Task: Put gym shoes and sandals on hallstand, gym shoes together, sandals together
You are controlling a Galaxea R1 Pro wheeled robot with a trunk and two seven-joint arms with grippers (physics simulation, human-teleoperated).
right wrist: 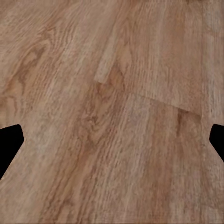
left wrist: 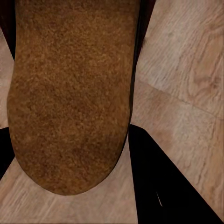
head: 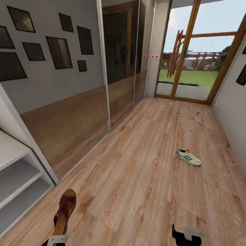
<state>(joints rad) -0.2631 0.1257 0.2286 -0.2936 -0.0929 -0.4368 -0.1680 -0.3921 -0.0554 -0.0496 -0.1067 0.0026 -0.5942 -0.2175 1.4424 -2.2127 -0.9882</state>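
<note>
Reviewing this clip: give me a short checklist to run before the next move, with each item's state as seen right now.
1. Sandal held in the left gripper: ok; the footbed sits between its dark fingers in the left wrist view.
2. Grip secure enough to carry: cannot tell; the contact points are hidden.
3. Right gripper free: ok; open, with bare corridor floor between the fingertips.
4. Hallstand shelves free for the sandal: ok for the white shelf parts visible at the head view's left edge.
5. A gym shoe to be fetched: not ok yet; it lies on the floor toward the glass door.
6. Other sandal and gym shoe located: cannot tell.
</note>
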